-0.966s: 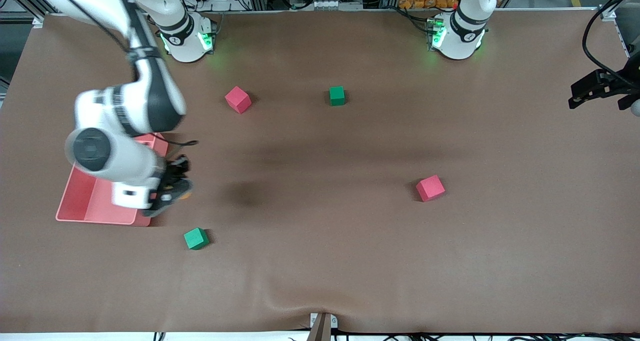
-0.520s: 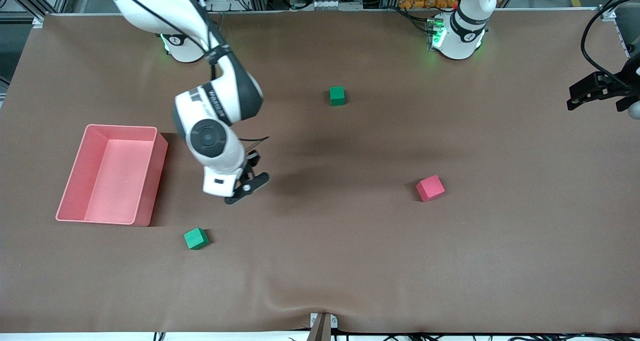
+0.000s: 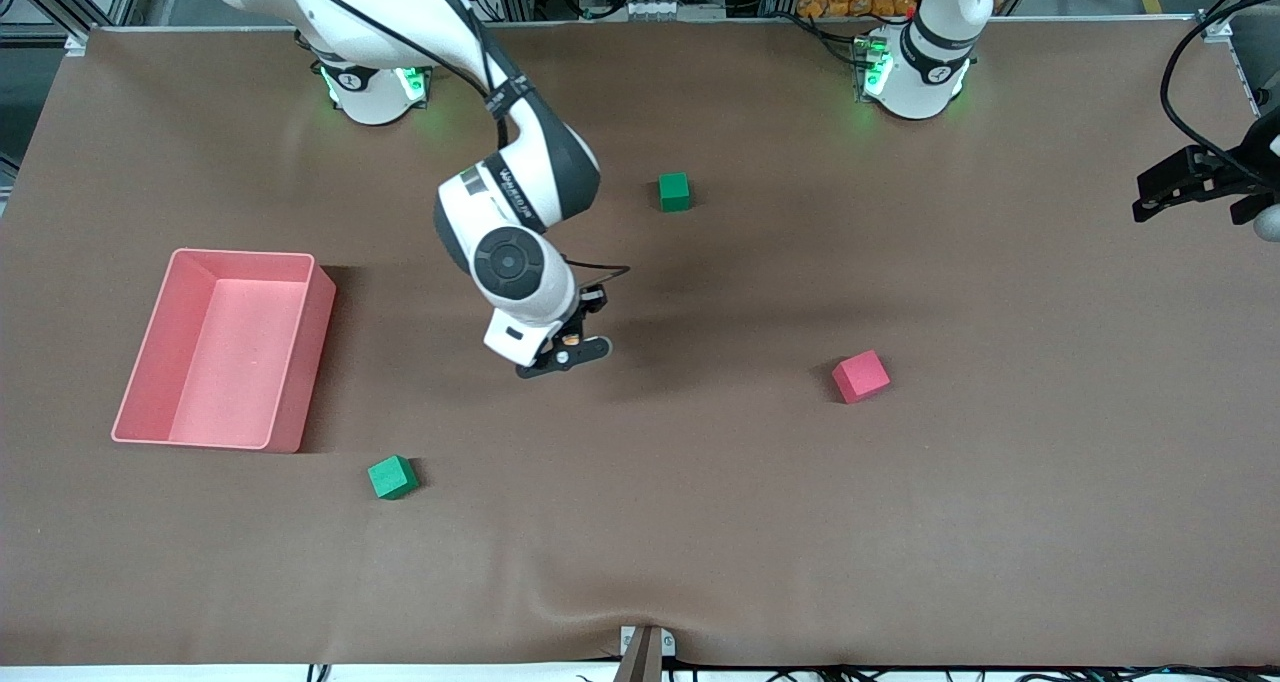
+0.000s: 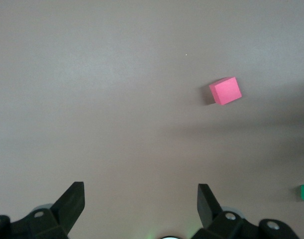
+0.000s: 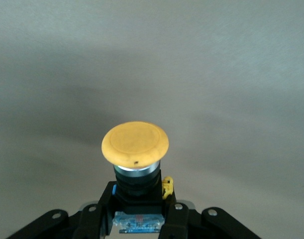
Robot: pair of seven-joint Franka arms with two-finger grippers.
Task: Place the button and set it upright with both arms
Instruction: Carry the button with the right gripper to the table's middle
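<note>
The button (image 5: 135,143) has a round orange cap on a black-grey body, and my right gripper (image 5: 138,199) is shut on that body with the cap pointing away from the wrist. In the front view the right gripper (image 3: 565,352) hangs over the middle of the brown table, and only an orange speck of the button (image 3: 568,341) shows between its fingers. My left gripper (image 3: 1200,187) hovers over the left arm's end of the table. In its wrist view the left gripper (image 4: 140,191) is open over bare mat, with nothing between its fingers.
A pink bin (image 3: 300,342) stands at the right arm's end. A green cube (image 3: 392,477) lies nearer the front camera, and another green cube (image 3: 674,191) lies toward the bases. A red cube (image 3: 860,376) sits toward the left arm's side. The left wrist view shows a red cube (image 4: 225,90).
The right arm has swung from over the pink bin to over the table's middle, carrying the button. The left gripper has barely moved.
</note>
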